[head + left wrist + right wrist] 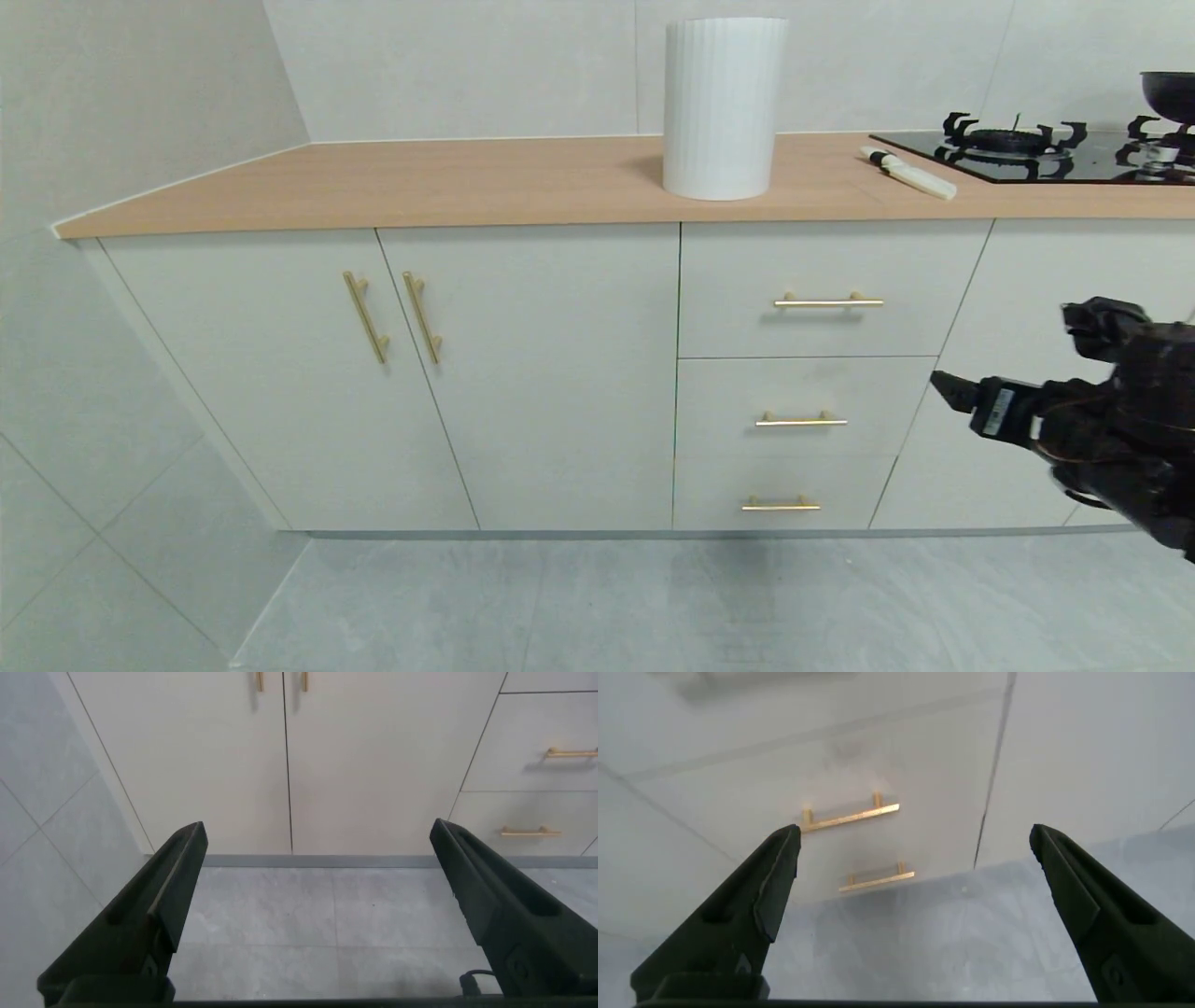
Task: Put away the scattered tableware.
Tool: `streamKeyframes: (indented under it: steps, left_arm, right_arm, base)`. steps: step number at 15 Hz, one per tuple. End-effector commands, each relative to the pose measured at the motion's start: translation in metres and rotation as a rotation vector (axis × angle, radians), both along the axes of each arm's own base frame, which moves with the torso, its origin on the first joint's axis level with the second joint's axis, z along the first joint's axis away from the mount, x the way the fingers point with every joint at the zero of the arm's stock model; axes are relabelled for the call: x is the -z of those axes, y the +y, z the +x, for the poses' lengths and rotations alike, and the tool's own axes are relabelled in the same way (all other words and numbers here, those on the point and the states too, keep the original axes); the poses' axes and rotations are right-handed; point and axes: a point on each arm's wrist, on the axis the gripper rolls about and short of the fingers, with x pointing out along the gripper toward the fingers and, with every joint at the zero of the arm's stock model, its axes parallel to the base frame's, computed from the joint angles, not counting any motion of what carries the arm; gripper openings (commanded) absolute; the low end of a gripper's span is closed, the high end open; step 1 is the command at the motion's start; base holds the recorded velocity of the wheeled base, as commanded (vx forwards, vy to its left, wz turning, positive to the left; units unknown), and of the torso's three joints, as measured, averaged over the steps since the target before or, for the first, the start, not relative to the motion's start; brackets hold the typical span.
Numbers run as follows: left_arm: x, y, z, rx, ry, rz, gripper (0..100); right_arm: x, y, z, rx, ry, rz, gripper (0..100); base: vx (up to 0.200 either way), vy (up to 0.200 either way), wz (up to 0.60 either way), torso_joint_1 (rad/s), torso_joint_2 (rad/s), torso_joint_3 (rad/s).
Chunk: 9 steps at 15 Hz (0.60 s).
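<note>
The knife (907, 172) lies flat on the worktop (448, 182) at 2 o'clock, between the canister (724, 107) and the hob (1036, 154). It looks light, stiff, slim and smooth, so likely to skid. Pinching across its middle seems best, since I cannot tell which end is the handle. The right hand (913, 840), at 4 o'clock before the drawers (812, 373), is spread wide and empty. The left hand (318, 831) is too, above the floor (318, 924).
</note>
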Motion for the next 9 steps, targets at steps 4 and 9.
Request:
streamKeyframes:
  steps: [4, 9]
  left_arm:
    - [0.000, 0.000, 0.000, -0.001, 0.000, 0.000, 100]
    - [0.000, 0.000, 0.000, -0.001, 0.000, 0.000, 100]
  right_arm:
    - [-0.033, -0.029, -0.137, 0.074, -0.217, -0.059, 100]
    - [-0.030, -0.049, -0.236, 0.097, -0.295, -0.175, 100]
  base:
    - [0.000, 0.000, 0.00, 0.000, 0.00, 0.000]
    - [0.000, 0.000, 0.00, 0.000, 0.00, 0.000]
